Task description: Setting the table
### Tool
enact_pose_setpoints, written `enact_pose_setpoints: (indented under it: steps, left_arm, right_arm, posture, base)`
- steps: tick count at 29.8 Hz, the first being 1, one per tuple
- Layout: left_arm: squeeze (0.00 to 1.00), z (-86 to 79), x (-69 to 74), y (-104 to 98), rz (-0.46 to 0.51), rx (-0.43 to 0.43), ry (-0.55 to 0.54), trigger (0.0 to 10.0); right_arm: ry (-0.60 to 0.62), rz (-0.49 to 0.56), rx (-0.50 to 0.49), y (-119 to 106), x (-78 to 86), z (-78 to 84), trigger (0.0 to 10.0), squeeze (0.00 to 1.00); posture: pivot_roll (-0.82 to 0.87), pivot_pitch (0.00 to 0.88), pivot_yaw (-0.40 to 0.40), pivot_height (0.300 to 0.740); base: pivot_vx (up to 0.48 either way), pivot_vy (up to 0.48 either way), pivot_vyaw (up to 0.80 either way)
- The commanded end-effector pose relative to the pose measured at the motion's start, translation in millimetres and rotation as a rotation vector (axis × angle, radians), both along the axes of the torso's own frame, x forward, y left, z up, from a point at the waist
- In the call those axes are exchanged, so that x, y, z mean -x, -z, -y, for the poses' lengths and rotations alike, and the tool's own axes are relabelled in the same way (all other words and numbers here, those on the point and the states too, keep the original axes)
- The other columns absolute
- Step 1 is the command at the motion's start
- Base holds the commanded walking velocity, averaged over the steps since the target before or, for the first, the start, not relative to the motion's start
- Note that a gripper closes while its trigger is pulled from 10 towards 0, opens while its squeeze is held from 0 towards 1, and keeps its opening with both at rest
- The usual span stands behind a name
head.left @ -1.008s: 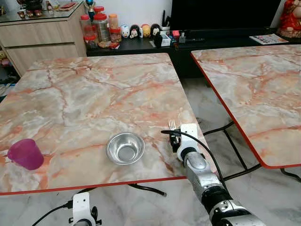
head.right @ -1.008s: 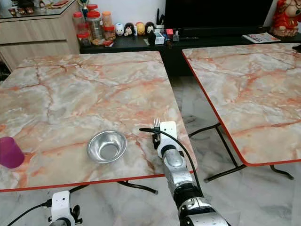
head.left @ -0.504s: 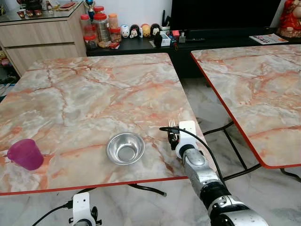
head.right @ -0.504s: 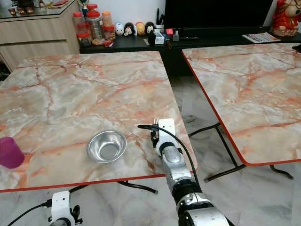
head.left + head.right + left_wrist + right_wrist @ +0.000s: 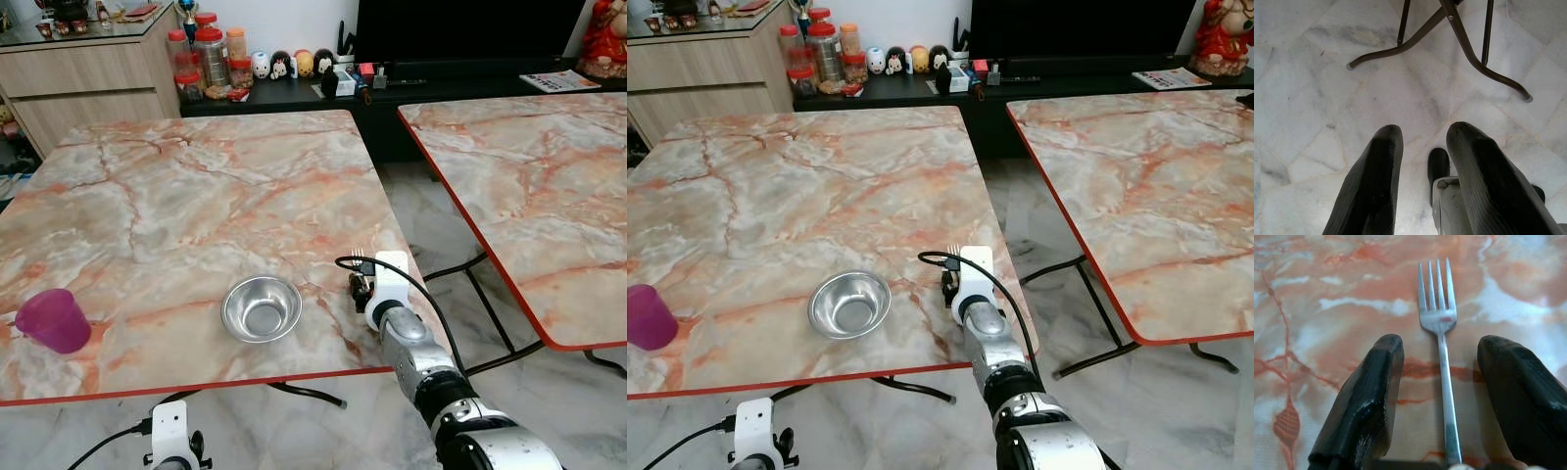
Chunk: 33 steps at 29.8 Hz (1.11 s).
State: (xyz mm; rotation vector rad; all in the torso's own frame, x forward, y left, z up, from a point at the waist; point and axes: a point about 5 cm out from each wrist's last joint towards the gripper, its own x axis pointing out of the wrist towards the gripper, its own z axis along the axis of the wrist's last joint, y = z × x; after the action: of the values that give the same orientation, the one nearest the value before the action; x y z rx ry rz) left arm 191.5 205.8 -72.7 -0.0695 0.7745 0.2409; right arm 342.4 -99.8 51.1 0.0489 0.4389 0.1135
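Observation:
A silver fork point(image 5: 1440, 318) lies on the marble table point(image 5: 196, 196) near its right edge, tines pointing away from me. My right gripper point(image 5: 361, 281) is low over the fork's handle and open. Its two black fingers point(image 5: 1376, 382) stand on either side of the fork without touching it. A steel bowl point(image 5: 262, 308) sits just left of the gripper, near the front edge. A purple cup point(image 5: 54, 320) stands at the front left. My left gripper point(image 5: 1422, 129) hangs open below the table, over the floor.
A second marble table point(image 5: 529, 196) stands to the right across a gap of tiled floor. Jars point(image 5: 206, 59) and small figures line a dark low cabinet behind. Metal table legs point(image 5: 1459, 39) cross the floor under the table.
My right forearm has sunk slightly toward the table. The gripper and the fork stay in about the same spot.

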Motion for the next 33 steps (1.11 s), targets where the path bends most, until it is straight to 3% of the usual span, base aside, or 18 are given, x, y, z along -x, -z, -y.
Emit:
enact_pose_setpoints:
  steps: [1,16,17,22,23,33]
  left_arm:
    - [0.00,1.6,3.7,3,-0.020,0.004,0.008,10.0]
    - [0.00,6.1,2.8,3,-0.028,0.029,0.016,10.0]
    - [0.00,6.5,2.5,3,-0.029,0.033,0.016,10.0]
    - [0.00,6.7,2.4,3,-0.029,0.034,0.015,10.0]
    - [0.00,7.3,2.5,4,-0.030,0.038,0.014,10.0]
    - [0.00,7.2,2.1,3,-0.029,0.045,0.006,10.0]
  right_arm:
    - [-0.011,-0.010,0.019,-3,-2.6,-2.3,10.0,0.00]
    - [-0.049,-0.141,0.129,13,5.6,2.9,10.0,0.00]
    - [-0.050,-0.159,0.139,15,7.0,4.4,7.3,0.00]
    - [-0.052,-0.164,0.143,16,7.2,5.0,7.3,0.00]
    - [-0.053,-0.163,0.144,16,7.4,5.3,0.0,0.00]
    - [-0.059,-0.149,0.144,14,6.3,2.4,0.0,0.00]
  posture:
    - [-0.02,0.000,0.002,0.740]
    - [-0.02,0.000,-0.003,0.740]
    - [-0.02,0.000,-0.003,0.740]
    - [-0.02,0.000,-0.003,0.740]
    - [-0.02,0.000,-0.002,0.740]
    - [-0.01,0.000,-0.003,0.740]
  base:
    - [0.000,0.000,0.00]
    - [0.000,0.000,0.00]
    - [0.000,0.000,0.00]
    - [0.000,0.000,0.00]
    - [0.000,0.000,0.00]
    - [0.000,0.000,0.00]
